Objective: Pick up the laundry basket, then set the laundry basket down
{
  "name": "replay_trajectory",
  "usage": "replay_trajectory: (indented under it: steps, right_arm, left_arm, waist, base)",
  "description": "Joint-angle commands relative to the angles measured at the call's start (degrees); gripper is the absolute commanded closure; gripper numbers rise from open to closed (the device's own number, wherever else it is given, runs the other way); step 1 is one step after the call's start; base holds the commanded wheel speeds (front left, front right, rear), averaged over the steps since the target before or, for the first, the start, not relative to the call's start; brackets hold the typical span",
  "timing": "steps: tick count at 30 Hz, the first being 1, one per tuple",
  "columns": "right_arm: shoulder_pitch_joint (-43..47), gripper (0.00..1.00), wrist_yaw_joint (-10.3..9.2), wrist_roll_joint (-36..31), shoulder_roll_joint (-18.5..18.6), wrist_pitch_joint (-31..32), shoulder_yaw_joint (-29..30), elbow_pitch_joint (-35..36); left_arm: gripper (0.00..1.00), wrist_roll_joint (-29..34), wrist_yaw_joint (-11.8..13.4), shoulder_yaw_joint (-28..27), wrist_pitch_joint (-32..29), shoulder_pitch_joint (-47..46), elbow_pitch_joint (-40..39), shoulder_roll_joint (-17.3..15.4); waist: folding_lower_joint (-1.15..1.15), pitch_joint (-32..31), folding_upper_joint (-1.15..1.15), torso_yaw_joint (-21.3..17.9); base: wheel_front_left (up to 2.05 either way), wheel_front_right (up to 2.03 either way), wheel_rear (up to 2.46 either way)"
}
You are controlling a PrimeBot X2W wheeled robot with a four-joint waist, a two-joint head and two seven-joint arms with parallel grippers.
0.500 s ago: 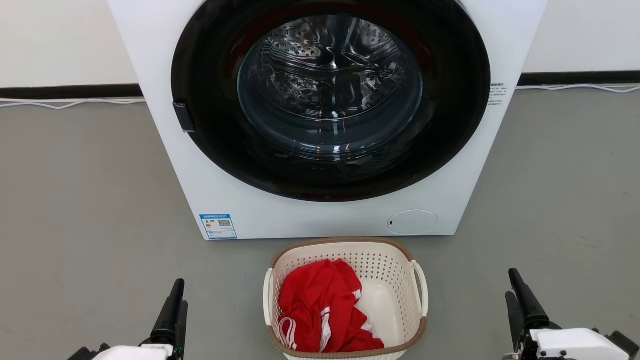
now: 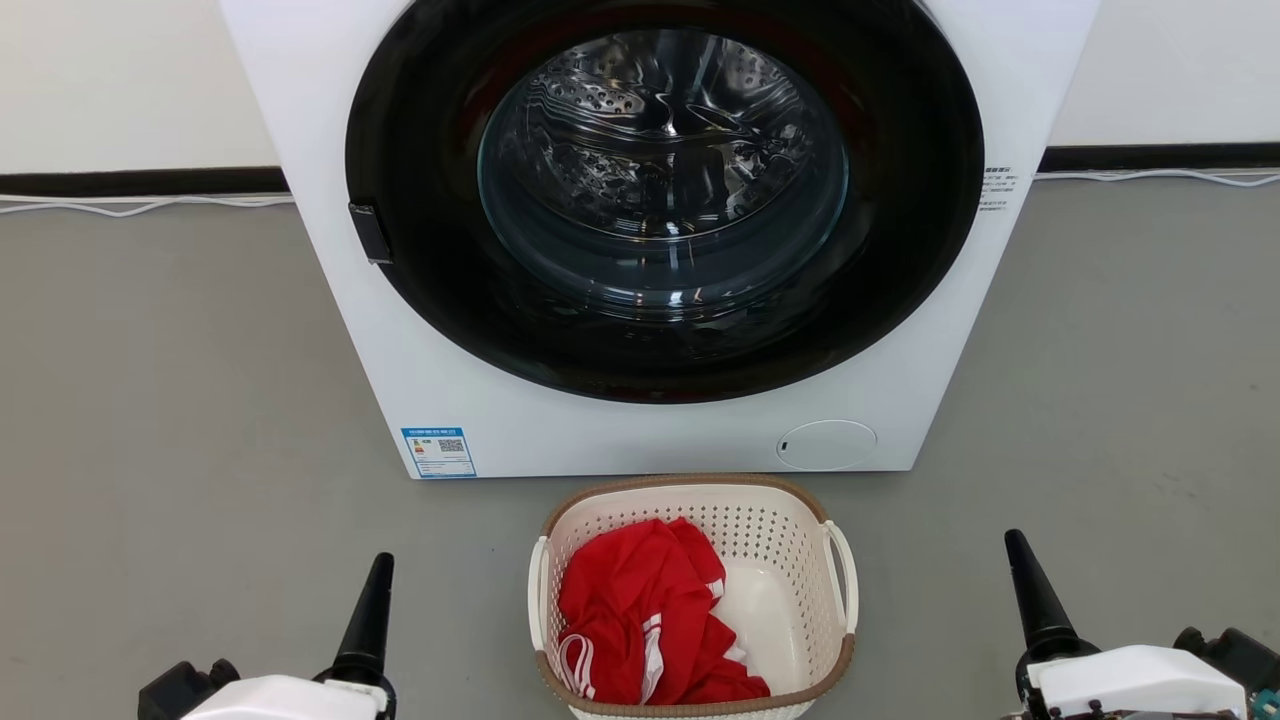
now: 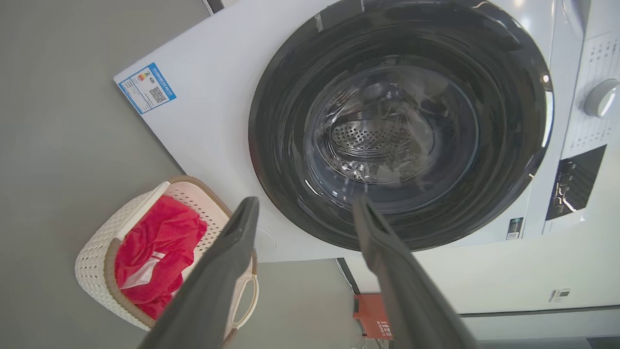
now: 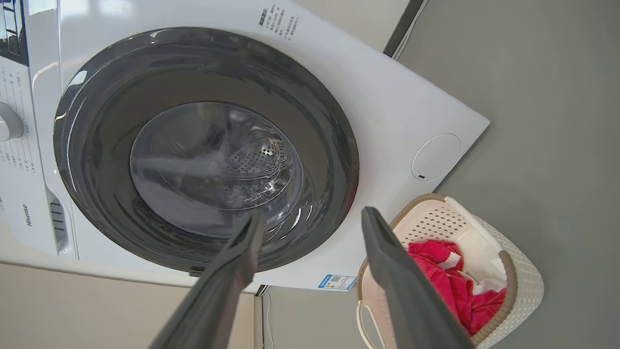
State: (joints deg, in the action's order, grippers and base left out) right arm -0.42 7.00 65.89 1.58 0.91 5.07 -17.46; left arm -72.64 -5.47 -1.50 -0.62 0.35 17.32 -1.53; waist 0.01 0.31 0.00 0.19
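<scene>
On the grey floor (image 2: 180, 400), directly before the white washing machine (image 2: 600, 440) and near its base: the laundry basket (image 2: 780, 540), upright, cream and perforated, with a brown woven-look rim and a white handle on either side. Inside, toward its left half, a crumpled red garment (image 2: 640, 610) with white stripes; bare basket bottom to the right of it. Above, the machine's round dark-framed door (image 2: 660, 360), steel drum visible through the glass. At the lower left of the head view, the left gripper (image 3: 306, 206), well apart from the basket, jaws spread wide with nothing between them. At the lower right, the right gripper (image 4: 314, 213), likewise well apart from the basket, jaws wide and empty. Both pointed toward the machine.
</scene>
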Motion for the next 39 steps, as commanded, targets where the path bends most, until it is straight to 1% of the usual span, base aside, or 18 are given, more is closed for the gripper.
replay_trajectory:
  steps: [1, 9, 24, 39]
  right_arm:
    - [-2.36, 0.00, 0.17, -3.21, 0.75, -0.97, -0.69, 1.45]
    - [-2.95, 0.00, 0.20, -10.52, 1.01, -2.32, -1.65, 0.38]
    - [-3.35, 0.00, 0.25, -21.19, 1.22, -4.67, -2.82, -0.72]
    - [-3.34, 0.00, 0.31, -33.58, 1.35, -7.36, -3.65, -1.79]
  left_arm:
    - [0.00, 3.24, 0.34, 0.10, 0.68, -1.58, -1.80, -0.46]
    - [0.00, 10.48, 1.28, 0.81, 2.02, -1.51, -1.75, -0.54]
    - [0.00, 20.29, 2.22, 1.66, 4.38, -1.31, -2.33, -0.68]
    - [0.00, 31.57, 3.18, 2.27, 7.07, -0.95, -3.23, -0.84]
  waist:
    - [-0.01, 0.00, 0.00, 0.03]
    - [-0.01, 0.03, 0.00, 0.09]
    - [-0.01, 0.05, 0.00, 0.13]
    - [-0.01, -0.16, 0.00, -0.02]
  base:
    - [0.00, 0.00, 0.00]
    - [0.00, 0.00, 0.00]
    - [0.00, 0.00, 0.00]
    - [0.00, 0.00, 0.00]
